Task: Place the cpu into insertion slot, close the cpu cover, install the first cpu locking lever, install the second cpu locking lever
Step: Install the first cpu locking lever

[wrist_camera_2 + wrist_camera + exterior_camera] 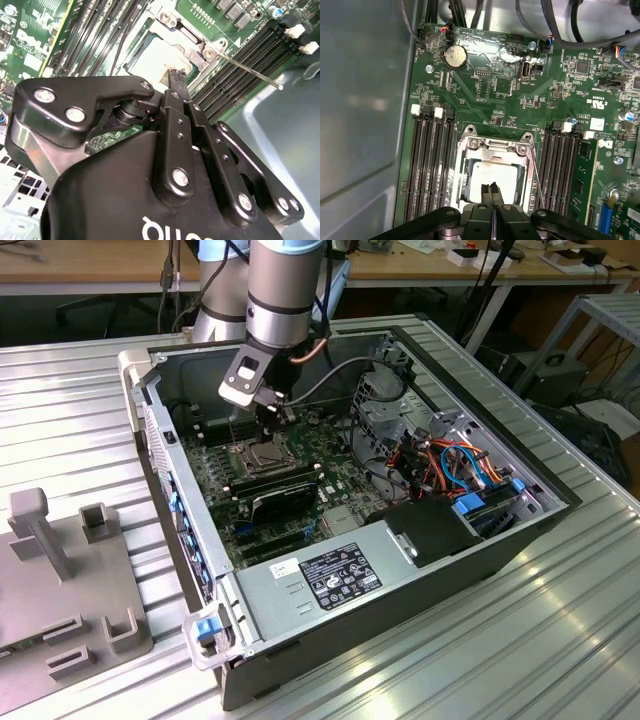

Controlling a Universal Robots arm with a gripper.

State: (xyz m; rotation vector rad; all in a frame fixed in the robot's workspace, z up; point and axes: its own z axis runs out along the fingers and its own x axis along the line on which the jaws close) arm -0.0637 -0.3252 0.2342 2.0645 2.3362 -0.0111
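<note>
The arm reaches down into an open computer case (190,540) that lies on a ribbed metal worktop (560,640), and the gripper (270,425) hangs just above the insertion slot (465,170) in the middle of the green circuit board (485,90). In both wrist views the two fingers (486,192) are pressed tightly against each other and nothing is between them. The tips of the gripper (492,189) stand at the near edge of the socket, very close to the metal; I cannot tell if they touch it. The cpu (492,175) already sits flat inside the slot with its dull silver top facing up. The cpu cover (526,172) seems to lie down around it, so that the chip shows through the square cut-out, and the hinged edge with its two screws is on the side away from the fingers. In the second wrist view the gripper (176,75) shows at the same corner of the cpu (157,55). A thin metal lever (536,177) runs along one side of the cover, and in the second wrist view this lever (250,70) sticks out over the long black memory slots (235,80) and is not tucked under a hook. More memory slots (427,165) lie on the other side of the socket, and a round battery (455,56) sits farther up the board. On the exterior view's left a grey holder (60,580) stands on the worktop, well apart from the case
</note>
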